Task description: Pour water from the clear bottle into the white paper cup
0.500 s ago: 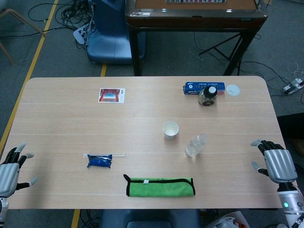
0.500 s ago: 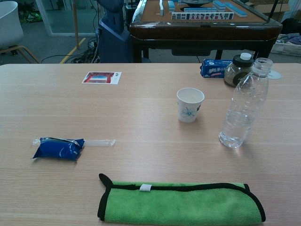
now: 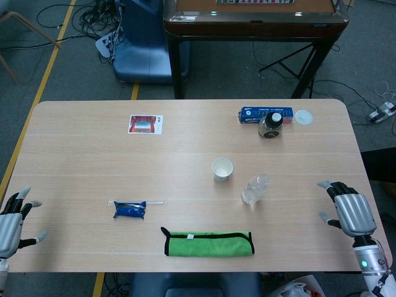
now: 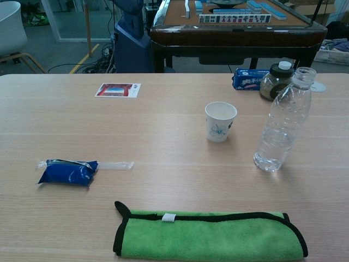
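On my table (image 3: 74, 154) I count these things: 1 clear bottle (image 4: 282, 126), no cap on it. 1 white paper cup (image 4: 220, 121). 1 green cloth (image 4: 210, 236), folded. 1 blue packet (image 4: 68, 171) w/ a clear wrapper end. 1 small picture card (image 4: 118, 89). 1 blue box (image 3: 265, 114) at the far side. 1 dark jar (image 3: 271, 125) w/ white lid. 1 round white disc (image 3: 304, 117) beside the box. Hands: 2, my left hand (image 3: 11, 224) and my right hand (image 3: 350, 211), both only in the head view.
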{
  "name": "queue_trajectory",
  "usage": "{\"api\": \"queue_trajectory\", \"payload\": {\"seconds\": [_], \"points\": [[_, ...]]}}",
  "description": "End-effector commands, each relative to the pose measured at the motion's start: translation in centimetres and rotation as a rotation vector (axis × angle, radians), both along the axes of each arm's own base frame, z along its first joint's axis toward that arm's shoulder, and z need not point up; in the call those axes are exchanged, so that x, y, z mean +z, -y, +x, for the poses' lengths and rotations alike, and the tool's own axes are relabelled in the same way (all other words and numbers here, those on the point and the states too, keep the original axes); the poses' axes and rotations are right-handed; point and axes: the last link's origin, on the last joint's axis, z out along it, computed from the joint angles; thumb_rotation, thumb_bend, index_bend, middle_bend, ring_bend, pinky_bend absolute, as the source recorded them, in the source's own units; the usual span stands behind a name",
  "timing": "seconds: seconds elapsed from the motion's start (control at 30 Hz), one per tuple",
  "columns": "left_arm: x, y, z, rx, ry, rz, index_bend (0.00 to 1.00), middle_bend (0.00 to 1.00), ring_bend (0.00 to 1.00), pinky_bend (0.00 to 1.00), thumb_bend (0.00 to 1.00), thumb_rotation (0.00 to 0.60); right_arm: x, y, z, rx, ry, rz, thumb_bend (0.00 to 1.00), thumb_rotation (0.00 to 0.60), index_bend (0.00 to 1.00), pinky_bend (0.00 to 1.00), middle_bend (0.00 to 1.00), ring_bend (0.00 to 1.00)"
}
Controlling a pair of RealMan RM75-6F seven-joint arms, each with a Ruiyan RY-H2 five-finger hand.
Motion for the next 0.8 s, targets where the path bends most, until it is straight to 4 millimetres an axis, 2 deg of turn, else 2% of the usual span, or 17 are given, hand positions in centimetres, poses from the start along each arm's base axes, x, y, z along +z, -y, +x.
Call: {"api": "queue_trajectory", "payload": {"seconds": [0.03,0.5,0.8], "points": [[0.0,-0.1,0.1,-0.001,0.007,-0.002,0.31,0.00,0.06,0.44,0.10,0.600,-0.9,0.5,-0.1,-0.007,0.029,0.040,0.09,0.600,0.21,0.38,0.21,0.20],[-0.4,-0.4,0.1,0.014,0.042,-0.026,0.31,0.00,0.06,0.44,0.10,0.600,-6.0,4.6,1.9,0.059,0.225,0.056,0.02,0.600,0.20,0.36,0.20,0.19],[-0.1,-0.2,-0.1,0.022,0.040,-0.020,0.31,0.00,0.06,0.44,0.10,0.600,-8.7,5.8,2.9,0.082,0.286,0.129,0.00,0.600,0.20,0.36,0.20,0.19]]}}
